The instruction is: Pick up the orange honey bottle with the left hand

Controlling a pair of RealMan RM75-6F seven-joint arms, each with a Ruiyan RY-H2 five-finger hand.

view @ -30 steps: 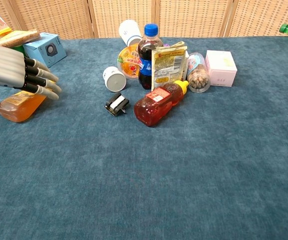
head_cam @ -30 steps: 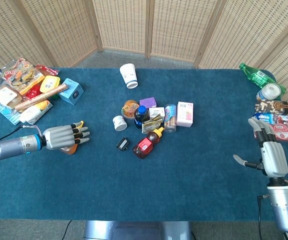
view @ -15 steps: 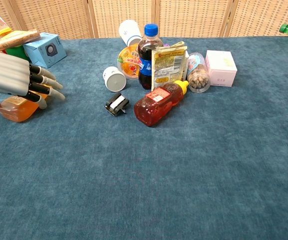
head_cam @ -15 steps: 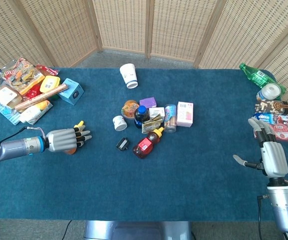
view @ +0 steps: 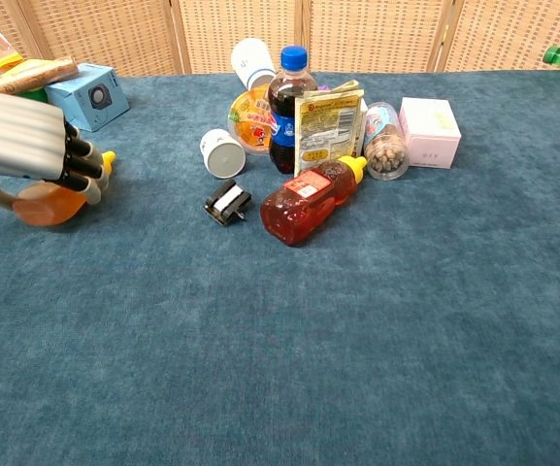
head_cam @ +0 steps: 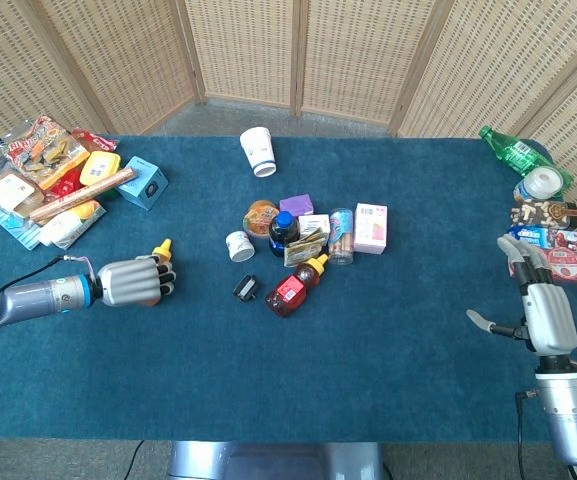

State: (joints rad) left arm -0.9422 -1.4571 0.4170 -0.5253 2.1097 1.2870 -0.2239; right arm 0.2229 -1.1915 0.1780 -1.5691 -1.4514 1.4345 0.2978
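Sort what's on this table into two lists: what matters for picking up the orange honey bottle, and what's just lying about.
Belongs to the job:
- orange honey bottle, lying on the table
- left hand, fingers curled over it

Just lying about:
- red honey bottle
- cola bottle
- white paper cup
- pink box
- blue box
- green bottle
- right hand, idle
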